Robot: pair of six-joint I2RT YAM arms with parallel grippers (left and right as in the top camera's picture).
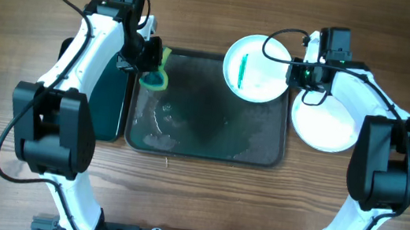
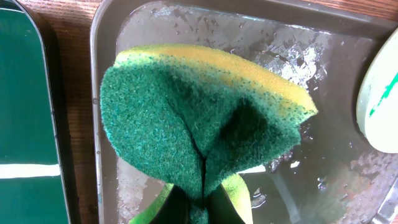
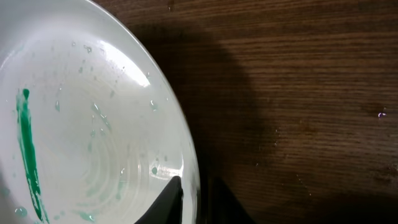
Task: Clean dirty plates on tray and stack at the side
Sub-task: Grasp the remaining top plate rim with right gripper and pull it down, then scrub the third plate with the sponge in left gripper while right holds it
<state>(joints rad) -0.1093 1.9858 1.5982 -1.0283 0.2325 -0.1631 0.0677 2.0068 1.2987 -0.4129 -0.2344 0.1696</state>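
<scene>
The left claw [image 1: 150,64] is clenched on a sponge [image 1: 155,74], green scouring face and yellow foam, pinched so hard that it folds into a crease; the left wrist view shows the fingers [image 2: 199,210] gripping its middle. The sponge hangs over the far left corner of the tray [image 1: 212,124], whose dark grey floor is wet with drops and smears. To the left of the tray, touching or very nearly so, lies a small black tray [image 1: 115,103] with a teal inside, partly hidden under the left arm. The right claw [image 1: 296,71] grips the right rim of the streaked plate [image 1: 257,68], one finger on the inside of the rim and one outside it, as the right wrist view shows. This plate sits over the tray's far right corner, part of it reaching past the rim, and it casts a broad shadow on the wood of the bench [image 3: 298,93]. A teal streak [image 1: 242,71] runs across it left of centre, with faint green smears and water drops around. A plain white plate [image 1: 323,124] lies on the bench just beside the tray's right edge, under the right arm; whether more than one plate lies there cannot be told.
</scene>
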